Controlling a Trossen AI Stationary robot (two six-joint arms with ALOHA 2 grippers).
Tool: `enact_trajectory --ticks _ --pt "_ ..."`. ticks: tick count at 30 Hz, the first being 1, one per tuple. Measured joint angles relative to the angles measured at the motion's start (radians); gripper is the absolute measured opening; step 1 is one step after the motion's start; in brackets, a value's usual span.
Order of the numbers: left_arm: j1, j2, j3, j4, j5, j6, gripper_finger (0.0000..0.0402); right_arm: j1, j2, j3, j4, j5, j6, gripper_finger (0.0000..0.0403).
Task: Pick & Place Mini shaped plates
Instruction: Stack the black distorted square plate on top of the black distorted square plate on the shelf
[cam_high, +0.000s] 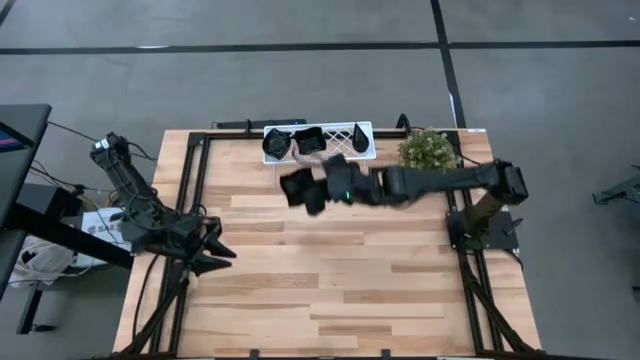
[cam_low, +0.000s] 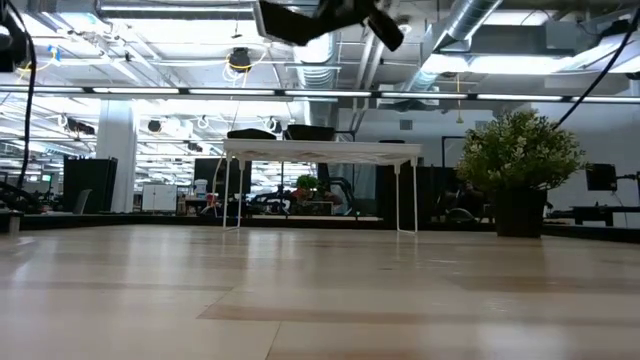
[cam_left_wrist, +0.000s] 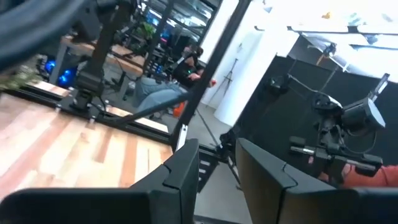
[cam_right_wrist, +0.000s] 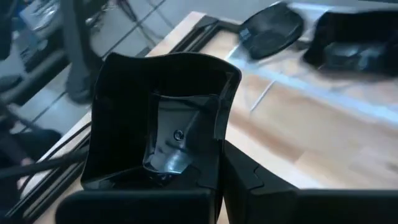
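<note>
Above the table's far middle, my right gripper (cam_high: 305, 192) hangs in the air with its fingers pinched on a squarish black plate (cam_right_wrist: 158, 118); one finger lies inside the dish, the other under it. Beyond it stands the white tray (cam_high: 365, 128) at the far edge, carrying a teardrop plate (cam_high: 274, 144), a squarish one (cam_high: 310, 141) and a round one. Just beside the tray sits the plant (cam_high: 428, 150). Over at the middle of the left edge, my left gripper (cam_high: 215, 257) waits, holding nothing, fingers (cam_left_wrist: 184, 171) slightly spread.
</note>
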Motion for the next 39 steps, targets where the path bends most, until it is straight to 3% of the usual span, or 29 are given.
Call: enact_trajectory --ticks 6,18,27,39 --pt "0.034 -0.118 -0.059 -0.001 -0.027 0.081 0.0108 -0.163 0.0 0.012 -0.018 -0.079 -0.083 0.0001" --pt "0.042 -0.489 -0.215 -0.002 -0.232 0.231 0.0108 -0.489 0.013 0.012 -0.004 -0.335 -0.225 0.0001" --pt "0.043 -0.561 -0.27 -0.001 -0.369 0.232 0.0108 -0.511 0.087 0.018 0.064 -0.399 -0.221 0.0001" --pt "0.042 -0.56 -0.27 0.0 -0.382 0.254 0.0108 -0.512 0.117 0.019 0.056 -0.419 -0.202 0.0001"
